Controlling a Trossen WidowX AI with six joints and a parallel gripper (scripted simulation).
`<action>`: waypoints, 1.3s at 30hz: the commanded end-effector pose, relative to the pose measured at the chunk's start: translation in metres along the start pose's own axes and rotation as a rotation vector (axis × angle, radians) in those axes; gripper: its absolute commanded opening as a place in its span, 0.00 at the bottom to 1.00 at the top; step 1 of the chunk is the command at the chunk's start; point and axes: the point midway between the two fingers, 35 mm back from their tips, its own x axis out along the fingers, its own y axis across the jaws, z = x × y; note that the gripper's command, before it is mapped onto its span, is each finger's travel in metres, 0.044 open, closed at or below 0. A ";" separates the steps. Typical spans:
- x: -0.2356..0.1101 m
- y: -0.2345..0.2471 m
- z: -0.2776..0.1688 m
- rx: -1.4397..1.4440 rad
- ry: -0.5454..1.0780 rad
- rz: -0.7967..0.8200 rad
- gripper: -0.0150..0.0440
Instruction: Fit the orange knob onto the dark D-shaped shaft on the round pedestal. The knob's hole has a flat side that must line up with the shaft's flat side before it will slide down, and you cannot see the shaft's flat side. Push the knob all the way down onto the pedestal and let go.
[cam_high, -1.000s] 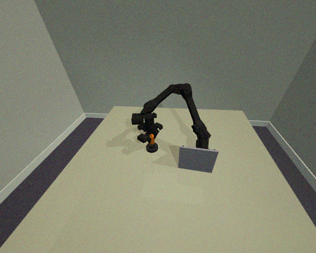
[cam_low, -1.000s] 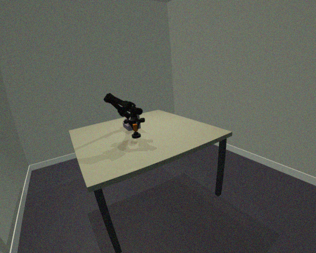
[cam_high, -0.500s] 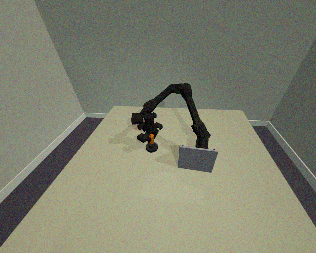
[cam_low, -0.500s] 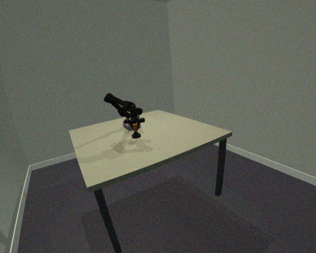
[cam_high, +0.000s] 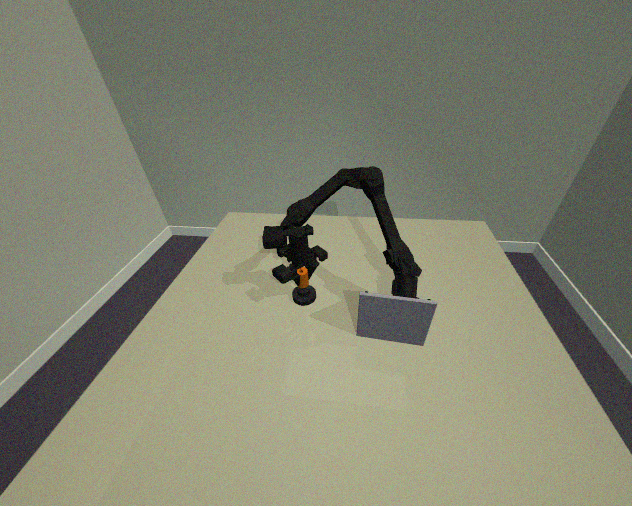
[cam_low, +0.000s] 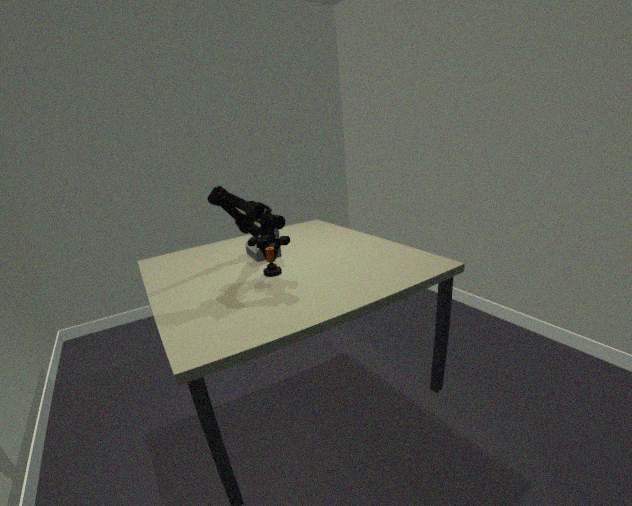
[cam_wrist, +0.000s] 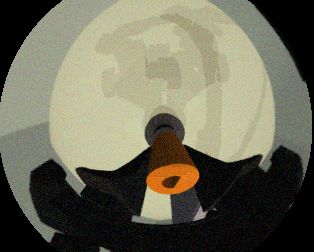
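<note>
The orange knob (cam_high: 303, 279) (cam_low: 270, 255) (cam_wrist: 168, 152) stands upright over the round dark pedestal (cam_high: 304, 296) (cam_low: 272, 271) (cam_wrist: 150, 131). Its top face with the dark D-shaped hole shows in the wrist view. My gripper (cam_wrist: 167, 149) is shut on the knob, with one finger on each side of it. In the top and exterior views the knob's lower end is above the pedestal's broad base, with a dark narrower part between. The shaft is hidden, so I cannot tell how far it is inside the knob or where its flat side points.
A grey upright panel (cam_high: 395, 319) stands in front of the arm's base, to the right of the pedestal in the top view. The arm arches over the pale table (cam_high: 316, 432) (cam_low: 337, 279), and its shadow falls around the pedestal.
</note>
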 end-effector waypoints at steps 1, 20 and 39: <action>0.002 0.000 -0.001 0.045 0.000 0.000 0.25; 0.001 0.000 0.000 0.045 0.000 0.000 0.25; 0.003 0.000 0.000 0.255 0.000 0.000 0.25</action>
